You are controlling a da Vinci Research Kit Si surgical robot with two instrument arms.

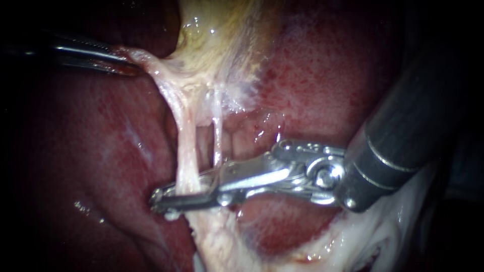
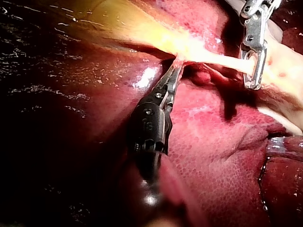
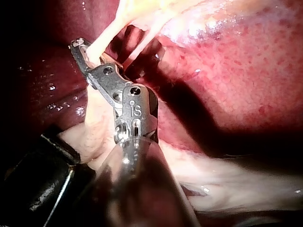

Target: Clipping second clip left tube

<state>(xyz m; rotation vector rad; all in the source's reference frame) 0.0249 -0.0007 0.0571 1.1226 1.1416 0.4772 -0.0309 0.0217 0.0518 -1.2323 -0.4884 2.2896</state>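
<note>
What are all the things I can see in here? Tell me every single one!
liver: one, dark red, all around and behind everything.
gallbladder: one, yellowish, at the top middle of the endoscope view.
pale tissue: one band, whitish pink, at the gallbladder's lower end.
left tube: one, pale pink, running down from the pale tissue.
right tube: one, thinner, whitish, beside the left tube.
white tissue: one patch, white, below the tubes.
left instrument: one, dark metal, jaws shut on the pale tissue.
right instrument: one, silver tip on a dark shaft, jaws shut on the left tube.
</note>
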